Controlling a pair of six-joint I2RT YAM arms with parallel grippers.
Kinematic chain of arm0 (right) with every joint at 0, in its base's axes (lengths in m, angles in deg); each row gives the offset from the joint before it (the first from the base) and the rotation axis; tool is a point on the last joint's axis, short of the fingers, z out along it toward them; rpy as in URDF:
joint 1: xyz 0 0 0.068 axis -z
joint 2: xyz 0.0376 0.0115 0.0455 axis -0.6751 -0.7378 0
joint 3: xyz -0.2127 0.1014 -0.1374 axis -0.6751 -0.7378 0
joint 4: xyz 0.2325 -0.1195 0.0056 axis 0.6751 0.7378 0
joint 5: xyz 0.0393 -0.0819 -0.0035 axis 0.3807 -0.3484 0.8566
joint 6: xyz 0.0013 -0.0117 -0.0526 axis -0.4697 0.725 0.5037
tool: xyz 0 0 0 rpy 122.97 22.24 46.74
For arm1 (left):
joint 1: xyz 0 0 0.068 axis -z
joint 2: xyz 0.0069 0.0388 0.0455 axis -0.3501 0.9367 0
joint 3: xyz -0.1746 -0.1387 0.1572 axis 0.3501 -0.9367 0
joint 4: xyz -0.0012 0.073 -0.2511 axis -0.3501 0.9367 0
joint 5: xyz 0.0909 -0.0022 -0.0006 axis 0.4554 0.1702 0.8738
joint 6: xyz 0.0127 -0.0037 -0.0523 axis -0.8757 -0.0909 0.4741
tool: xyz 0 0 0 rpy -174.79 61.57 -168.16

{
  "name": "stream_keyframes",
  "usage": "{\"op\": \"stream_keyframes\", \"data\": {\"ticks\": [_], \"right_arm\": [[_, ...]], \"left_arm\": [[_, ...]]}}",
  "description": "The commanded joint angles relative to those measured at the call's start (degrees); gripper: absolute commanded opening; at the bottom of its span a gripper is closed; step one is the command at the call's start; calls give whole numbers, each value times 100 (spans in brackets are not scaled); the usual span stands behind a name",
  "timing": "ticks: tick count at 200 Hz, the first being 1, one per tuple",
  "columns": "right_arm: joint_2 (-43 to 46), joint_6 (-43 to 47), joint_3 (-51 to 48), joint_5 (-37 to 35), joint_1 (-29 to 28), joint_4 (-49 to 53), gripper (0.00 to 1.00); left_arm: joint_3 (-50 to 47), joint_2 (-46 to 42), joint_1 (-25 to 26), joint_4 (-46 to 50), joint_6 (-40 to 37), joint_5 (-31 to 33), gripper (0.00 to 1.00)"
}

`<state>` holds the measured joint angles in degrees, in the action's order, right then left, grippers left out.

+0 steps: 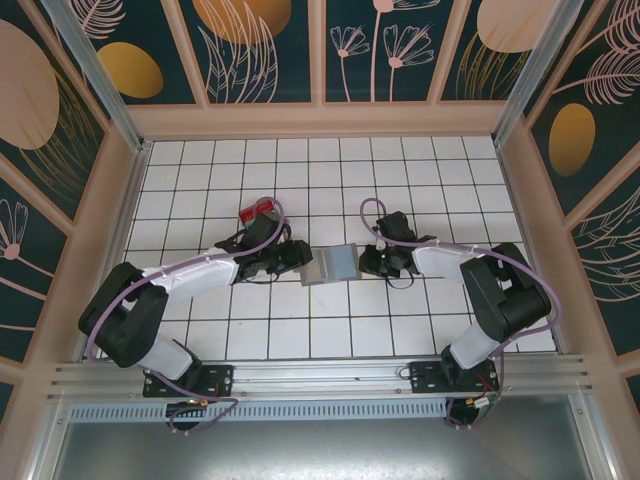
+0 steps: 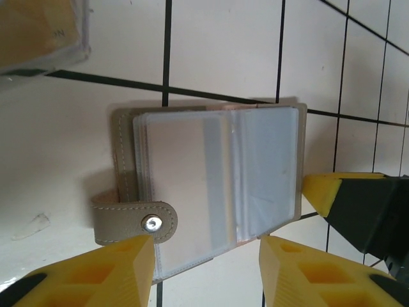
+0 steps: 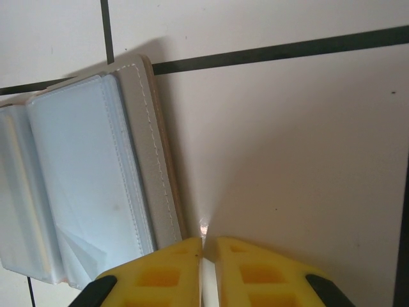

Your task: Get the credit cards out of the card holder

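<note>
card holder open between my grippers, cards to slide out

the card holder (image 1: 335, 265) lies flat and open on the tiled table (image 1: 400, 330), between my arms; a red card (image 1: 257, 210) lies apart by my left arm. my left gripper (image 2: 206, 242) stands half open over its near edge, beside the snap tab (image 2: 152, 222); my right gripper (image 3: 208, 243) is all but closed at the stitched edge, holding nothing i can see. the sleeves are clear, glossy, floppy plastic, the cover soft grey. best to pin the cover and draw each card straight along its sleeve.

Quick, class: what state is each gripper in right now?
Left gripper: open, over the card holder.
Right gripper: nearly shut, holding nothing visible.
</note>
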<state>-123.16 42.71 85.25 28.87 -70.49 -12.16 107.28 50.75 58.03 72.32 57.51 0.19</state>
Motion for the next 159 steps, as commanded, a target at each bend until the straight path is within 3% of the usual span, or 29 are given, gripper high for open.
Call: {"op": "stream_keyframes", "data": {"ticks": [1, 35, 159], "right_arm": [[-167, 128, 80, -86, -48, -49, 13], [-175, 56, -24, -4, -53, -135, 4], [-170, -67, -140, 49, -98, -246, 4]], "left_arm": [[8, 174, 51, -227, 141, -153, 48], [95, 429, 115, -258, 169, -168, 46], [193, 674, 242, -228, 116, -223, 44]]}}
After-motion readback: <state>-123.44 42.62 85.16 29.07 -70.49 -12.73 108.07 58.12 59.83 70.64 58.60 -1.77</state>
